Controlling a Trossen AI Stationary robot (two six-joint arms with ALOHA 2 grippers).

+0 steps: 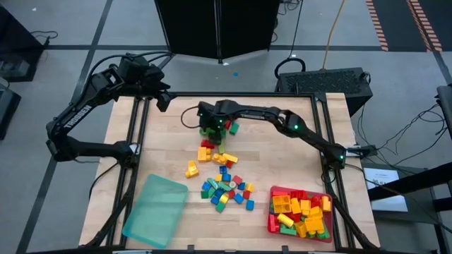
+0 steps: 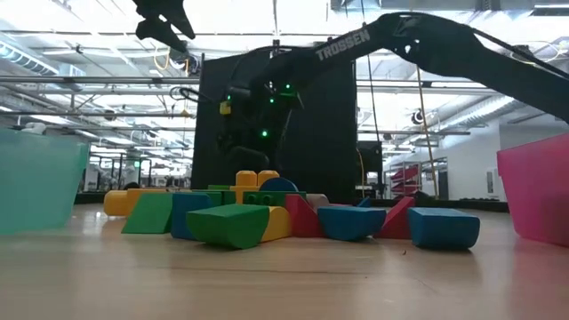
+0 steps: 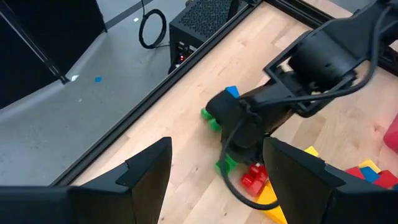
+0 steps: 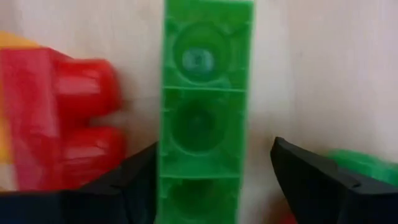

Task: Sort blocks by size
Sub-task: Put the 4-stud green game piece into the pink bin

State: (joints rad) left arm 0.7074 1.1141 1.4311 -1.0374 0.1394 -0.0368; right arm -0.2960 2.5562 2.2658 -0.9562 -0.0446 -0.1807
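The right gripper, jaws spread, straddles a long green brick at the far end of the blocks; contact is hard to judge. A red brick crowding one finger could get pinched or shoved as they close. The left gripper waits open over the table's far-left corner.

Dark right arm reaches across the wooden table; its right gripper sits low over green studded plastic bricks at the far end of the scattered pile. Flat red tray holds mostly yellow and red bricks; flat translucent teal tray lies well apart. Left gripper hangs over the table's far-left edge.
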